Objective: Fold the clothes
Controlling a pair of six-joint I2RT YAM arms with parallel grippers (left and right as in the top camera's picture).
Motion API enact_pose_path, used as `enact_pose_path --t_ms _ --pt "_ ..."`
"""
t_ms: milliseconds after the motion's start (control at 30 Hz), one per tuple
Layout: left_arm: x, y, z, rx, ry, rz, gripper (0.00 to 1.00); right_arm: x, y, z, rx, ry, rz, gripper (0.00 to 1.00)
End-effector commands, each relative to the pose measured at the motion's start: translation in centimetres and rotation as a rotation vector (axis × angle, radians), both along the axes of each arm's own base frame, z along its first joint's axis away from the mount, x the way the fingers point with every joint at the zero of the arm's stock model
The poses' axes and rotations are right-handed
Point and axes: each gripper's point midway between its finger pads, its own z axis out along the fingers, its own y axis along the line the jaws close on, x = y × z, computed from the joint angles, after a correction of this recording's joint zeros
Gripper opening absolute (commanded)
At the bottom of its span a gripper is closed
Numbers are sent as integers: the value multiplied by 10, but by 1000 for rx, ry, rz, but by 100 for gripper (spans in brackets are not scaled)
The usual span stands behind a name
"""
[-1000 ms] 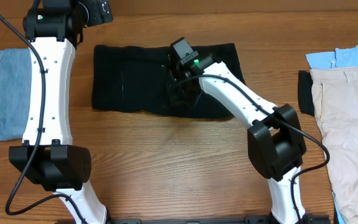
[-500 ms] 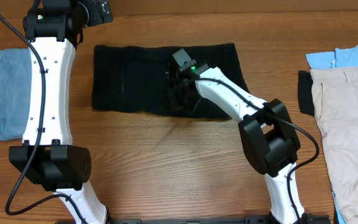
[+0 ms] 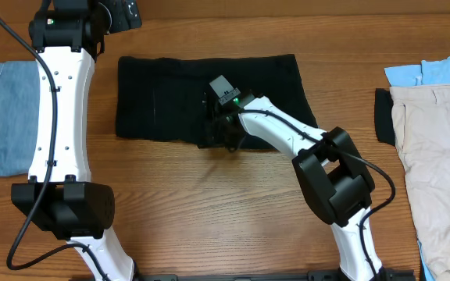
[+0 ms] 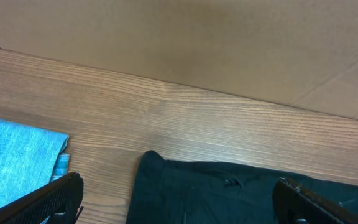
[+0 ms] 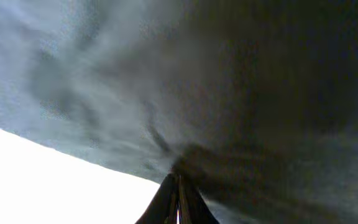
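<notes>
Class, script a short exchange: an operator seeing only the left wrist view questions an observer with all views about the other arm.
Operator: I see only a corner of the black garment. Where is the other arm working?
Observer: The right gripper is on that garment's near edge, about midway along.
Operator: Are its jaws shut?
Observer: Yes; the right wrist view shows them shut and empty against black fabric.

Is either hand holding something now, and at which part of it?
The right hand is shut and empty against the plain black fabric garment, near the middle of its robot-side edge. The left hand is open and holds nothing.
</notes>
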Motion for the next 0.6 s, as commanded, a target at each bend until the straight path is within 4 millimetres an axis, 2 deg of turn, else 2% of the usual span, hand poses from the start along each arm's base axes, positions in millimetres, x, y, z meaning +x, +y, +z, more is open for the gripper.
enact_pose_path --t_ms 0,167,300,367,400,467,567 --pt "2 -2 -3 -6 3 -6 100 27 11 65 69 -170 -3 4" --pt "2 -1 -2 -6 2 -6 100 37 9 30 11 -184 12 4" --pt "2 -2 -2 -6 2 -6 100 38 6 -28 -52 -147 51 4" --pt "2 -1 -2 -6 2 -6 100 36 5 -34 -61 -137 58 4" --pt "2 -2 -3 -6 3 -6 100 36 6 -33 -57 -142 59 4" --pt "2 -1 -2 -6 2 -6 100 43 9 -10 -44 -160 61 4" --pt "2 -2 -3 -6 3 -7 100 71 14 63 17 -287 53 4"
